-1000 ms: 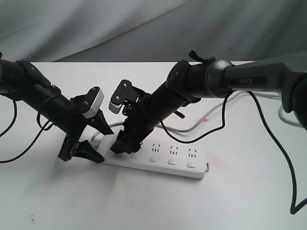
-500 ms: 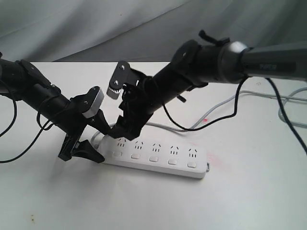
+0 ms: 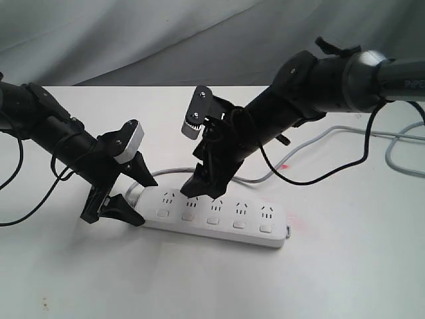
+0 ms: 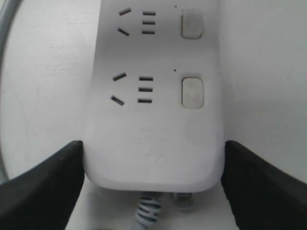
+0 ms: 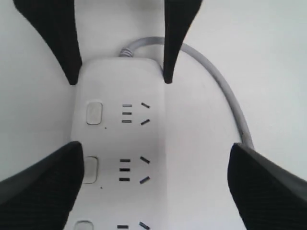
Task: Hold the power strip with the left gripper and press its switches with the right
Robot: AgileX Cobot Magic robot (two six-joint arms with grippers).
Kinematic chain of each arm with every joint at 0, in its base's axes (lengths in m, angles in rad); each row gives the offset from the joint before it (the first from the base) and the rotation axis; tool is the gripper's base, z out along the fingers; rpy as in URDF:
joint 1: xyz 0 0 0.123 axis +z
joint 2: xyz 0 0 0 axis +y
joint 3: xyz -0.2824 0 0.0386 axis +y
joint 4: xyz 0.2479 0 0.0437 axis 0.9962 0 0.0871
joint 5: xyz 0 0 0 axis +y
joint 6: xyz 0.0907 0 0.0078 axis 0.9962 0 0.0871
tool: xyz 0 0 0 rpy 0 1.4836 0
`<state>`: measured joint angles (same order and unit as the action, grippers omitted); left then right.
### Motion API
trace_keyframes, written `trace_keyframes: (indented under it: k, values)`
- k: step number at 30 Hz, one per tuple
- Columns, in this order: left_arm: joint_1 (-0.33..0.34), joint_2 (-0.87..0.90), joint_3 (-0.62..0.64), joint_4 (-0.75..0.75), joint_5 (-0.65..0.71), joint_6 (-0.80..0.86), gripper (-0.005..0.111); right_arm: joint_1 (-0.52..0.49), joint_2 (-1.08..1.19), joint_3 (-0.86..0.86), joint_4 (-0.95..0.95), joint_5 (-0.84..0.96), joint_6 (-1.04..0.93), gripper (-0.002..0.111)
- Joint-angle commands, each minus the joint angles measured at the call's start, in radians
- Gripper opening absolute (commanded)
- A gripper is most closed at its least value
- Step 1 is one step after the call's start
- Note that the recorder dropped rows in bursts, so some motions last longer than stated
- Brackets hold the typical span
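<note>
Power strip (image 3: 229, 211) clamped by left tool (image 3: 143, 203), right tool (image 3: 204, 191) spread wide above switches (image 3: 212, 220)

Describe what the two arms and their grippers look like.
Left gripper: black two-fingered claw, white rounded block at its wrist, slim black arm, thin black cables. Right gripper: black claw, white plate with dark circles, thicker black arm, grey joint, loose black cable.
</note>
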<state>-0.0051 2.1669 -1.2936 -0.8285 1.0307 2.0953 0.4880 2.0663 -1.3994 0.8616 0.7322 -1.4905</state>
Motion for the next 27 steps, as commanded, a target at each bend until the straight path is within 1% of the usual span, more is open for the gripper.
trace_keyframes:
  k: [1,12,17,27]
  values:
    - [-0.005,-0.001,-0.004,-0.023,0.019,-0.003,0.047,0.002,-0.001,0.019,0.086,-0.011,-0.061,0.075]
    - [-0.005,-0.001,-0.004,-0.023,0.019,-0.003,0.047,0.002,0.024,0.019,0.052,-0.011,-0.055,0.075]
    - [-0.005,-0.001,-0.004,-0.023,0.019,-0.003,0.047,0.017,0.055,0.02,0.05,-0.009,-0.055,0.075]
    - [-0.005,-0.001,-0.004,-0.023,0.019,-0.003,0.047,0.029,0.082,0.02,0.019,-0.052,-0.046,0.075]
